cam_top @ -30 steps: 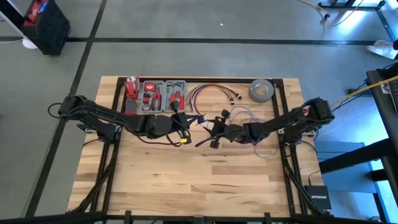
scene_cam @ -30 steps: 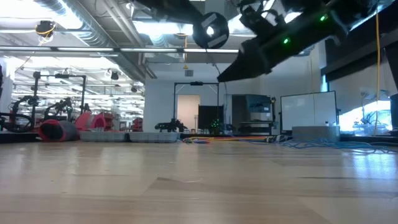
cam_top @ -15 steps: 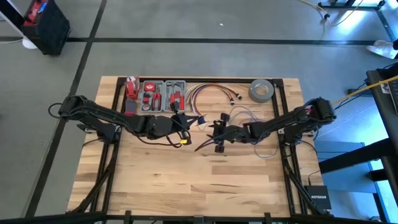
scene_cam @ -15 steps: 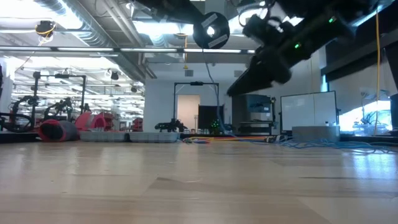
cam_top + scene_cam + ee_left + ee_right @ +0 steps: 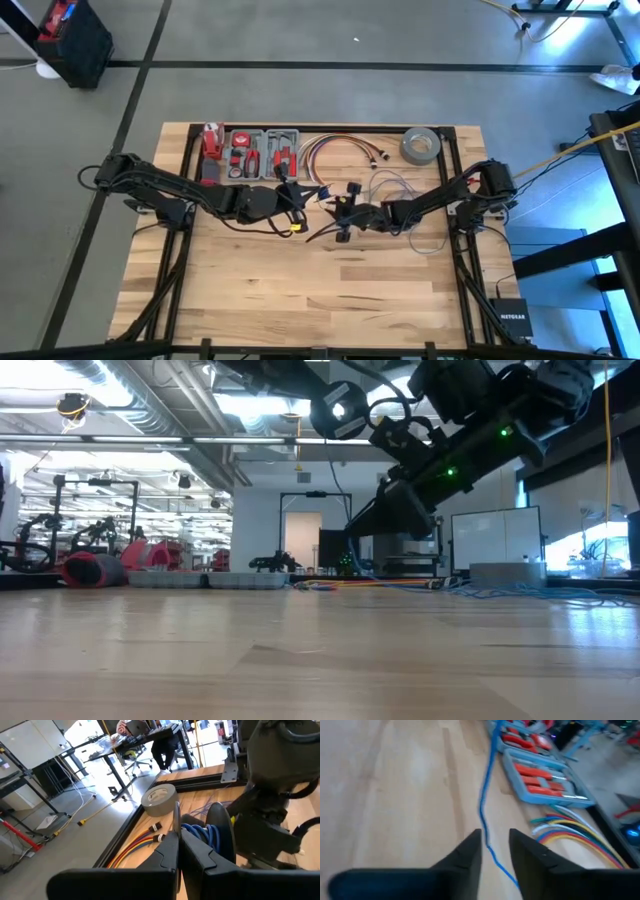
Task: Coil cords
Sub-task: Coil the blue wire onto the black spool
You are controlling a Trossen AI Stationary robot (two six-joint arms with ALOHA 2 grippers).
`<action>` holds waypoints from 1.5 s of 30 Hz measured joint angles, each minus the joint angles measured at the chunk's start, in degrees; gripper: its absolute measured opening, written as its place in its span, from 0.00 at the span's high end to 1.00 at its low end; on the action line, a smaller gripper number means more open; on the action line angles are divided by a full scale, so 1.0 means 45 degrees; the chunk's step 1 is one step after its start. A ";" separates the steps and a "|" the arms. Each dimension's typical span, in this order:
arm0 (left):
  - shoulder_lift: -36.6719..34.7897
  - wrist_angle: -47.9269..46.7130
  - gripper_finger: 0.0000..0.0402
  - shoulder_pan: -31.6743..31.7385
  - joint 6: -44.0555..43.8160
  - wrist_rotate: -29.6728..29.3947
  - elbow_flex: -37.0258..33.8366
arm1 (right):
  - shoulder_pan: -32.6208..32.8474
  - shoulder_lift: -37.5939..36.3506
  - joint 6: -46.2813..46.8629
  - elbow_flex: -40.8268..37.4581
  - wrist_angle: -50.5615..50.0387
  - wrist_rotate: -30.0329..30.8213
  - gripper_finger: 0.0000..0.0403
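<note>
left gripper closed on wire spool | right gripper part open, blue wire between fingers, grip unclear

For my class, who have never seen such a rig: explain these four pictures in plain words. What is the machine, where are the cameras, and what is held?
Two dark robot arms work at a wooden table. One camera looks straight down, one sits at tabletop height, and one rides on each wrist. At the back lie a tool tray, coloured cables and a tape roll. The left hand is shut on something thin and dark, beside wound blue wire. The right hand has its fingers apart, with the blue wire running between them.
</note>
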 joint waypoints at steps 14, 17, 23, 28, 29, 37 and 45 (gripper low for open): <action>-0.0185 -0.0249 1.00 -0.0597 0.0727 0.0624 -0.0005 | 0.0001 -0.0877 0.0217 0.0000 -0.1718 0.2848 0.98; -0.0277 -0.0797 1.00 -0.0615 0.0913 0.0498 -0.0005 | 0.0005 -0.0935 0.0342 -0.0004 -0.1870 0.3191 0.99; -0.0290 -0.2205 1.00 -0.0188 0.0858 -0.0908 -0.0005 | -0.0005 -0.2221 0.1230 -0.0010 -0.2740 0.3388 0.99; -0.0235 -0.2594 1.00 0.0215 0.0557 -0.0962 -0.0005 | -0.0005 -0.3808 0.2471 -0.0010 -0.3585 0.3377 0.99; -0.0203 -0.2594 1.00 0.0278 0.0464 -0.0958 -0.0005 | -0.0005 -0.4030 0.2768 -0.0010 -0.3559 0.3326 0.99; 0.0641 -0.2122 1.00 0.0766 0.0543 -0.0947 -0.0005 | -0.0005 -0.4612 0.3720 -0.0005 -0.3092 0.2308 1.00; 0.0945 -0.1507 1.00 0.1243 0.0173 -0.0764 0.0000 | -0.0005 -0.4359 0.4149 -0.0010 -0.0008 0.0102 1.00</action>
